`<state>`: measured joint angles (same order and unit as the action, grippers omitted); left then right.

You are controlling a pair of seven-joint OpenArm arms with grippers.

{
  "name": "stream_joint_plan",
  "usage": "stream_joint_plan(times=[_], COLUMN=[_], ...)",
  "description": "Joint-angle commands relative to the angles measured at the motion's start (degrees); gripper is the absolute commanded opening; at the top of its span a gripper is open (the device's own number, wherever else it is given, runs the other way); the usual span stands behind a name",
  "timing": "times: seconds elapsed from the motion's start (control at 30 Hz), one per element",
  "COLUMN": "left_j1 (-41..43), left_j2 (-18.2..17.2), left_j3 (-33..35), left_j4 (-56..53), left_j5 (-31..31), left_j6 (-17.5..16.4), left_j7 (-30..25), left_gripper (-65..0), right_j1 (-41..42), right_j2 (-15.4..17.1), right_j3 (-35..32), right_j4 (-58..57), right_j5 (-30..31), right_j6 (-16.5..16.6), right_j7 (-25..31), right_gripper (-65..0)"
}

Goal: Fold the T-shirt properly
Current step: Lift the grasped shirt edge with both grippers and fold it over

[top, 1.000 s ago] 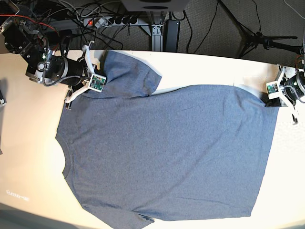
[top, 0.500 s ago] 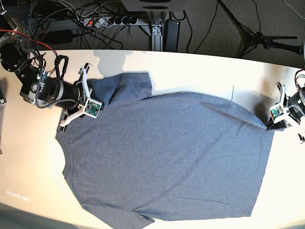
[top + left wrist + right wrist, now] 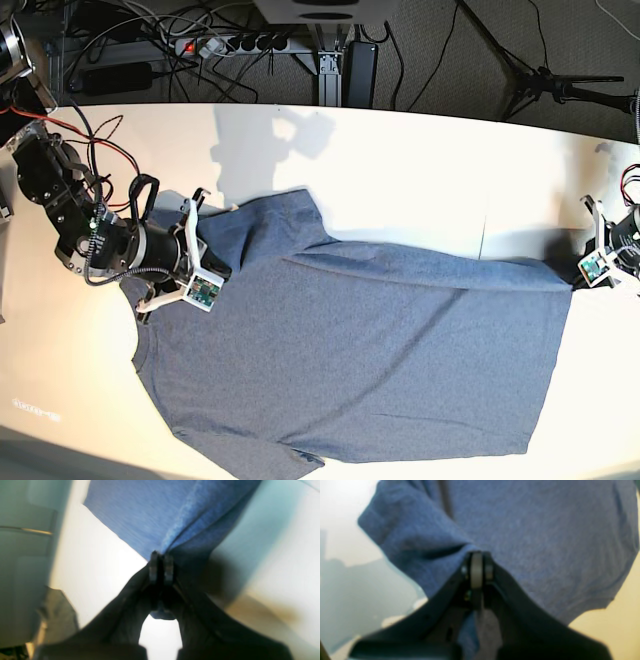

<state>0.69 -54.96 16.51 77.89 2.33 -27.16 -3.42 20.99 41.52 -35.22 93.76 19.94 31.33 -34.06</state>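
The blue-grey T-shirt (image 3: 360, 360) lies plain side up across the pale table (image 3: 420, 170), collar to the left and hem to the right. My right gripper (image 3: 218, 272), on the left of the base view, is shut on the shirt's far shoulder by the sleeve; its wrist view shows the fabric (image 3: 545, 530) pinched in the closed right gripper (image 3: 476, 567). My left gripper (image 3: 577, 275), at the table's right edge, is shut on the far hem corner. Its wrist view shows the stitched hem (image 3: 162, 512) running into the closed left gripper (image 3: 161, 566). The far edge is drawn taut between the two.
Behind the table's far edge lie a power strip (image 3: 235, 43), tangled cables and a black box (image 3: 360, 65). A dark tripod leg (image 3: 560, 85) stands at the back right. The shirt's near sleeve hangs over the front table edge (image 3: 300, 462).
Both grippers have come toward the table's front, dragging the shirt's far edge with them. The far sleeve, spread flat before, is now pulled in, and bare table shows behind the shirt.
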Motion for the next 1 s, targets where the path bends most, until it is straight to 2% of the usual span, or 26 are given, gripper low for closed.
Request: stream_joint_plan(times=[0.0, 0.2, 0.4, 0.53, 0.67, 0.8, 0.97], left_j1=[-1.05, -4.22, -8.52, -11.23, -13.27, -14.58, -17.2], left_j2=[-1.46, 0.22, 3.19, 4.96, 5.62, 5.62, 5.6], left_j3=[-0.72, -0.72, -0.72, -0.72, -0.66, -0.2, 5.64], left_j4=[0.0, -3.98, -9.9, -12.52, -14.99, -16.61, -16.94], left_j5=[-0.42, -0.42, -0.39, 1.81, 1.81, 1.81, 3.19], left_j6=[-0.55, -0.57, -0.59, -0.57, -0.59, -0.59, -0.55], left_j7=[-0.59, -0.2, -0.59, -1.03, -1.73, -3.54, -3.67], left_gripper=[-65.0, -65.0, -65.0, -65.0, -65.0, -65.0, -65.0], right_j1=[2.25, 6.01, 8.98, 10.58, 11.56, 11.72, 12.61], right_j2=[0.44, -1.07, -6.05, -8.15, -8.37, -8.35, -8.35], right_j3=[0.2, -0.44, -0.61, -0.66, -0.94, -1.57, -7.15], right_j4=[0.0, -4.0, -9.79, -11.76, -13.16, -13.84, -13.86], right_j5=[0.22, 0.26, 0.15, -0.72, -0.94, -4.42, -8.22], right_j6=[1.95, 1.92, 1.99, 2.21, 2.64, 2.99, 2.95], right_j7=[0.76, 0.94, 0.98, 0.81, 0.74, 0.76, 0.83], right_gripper=[-65.0, -65.0, -65.0, -65.0, -65.0, -65.0, -65.0])
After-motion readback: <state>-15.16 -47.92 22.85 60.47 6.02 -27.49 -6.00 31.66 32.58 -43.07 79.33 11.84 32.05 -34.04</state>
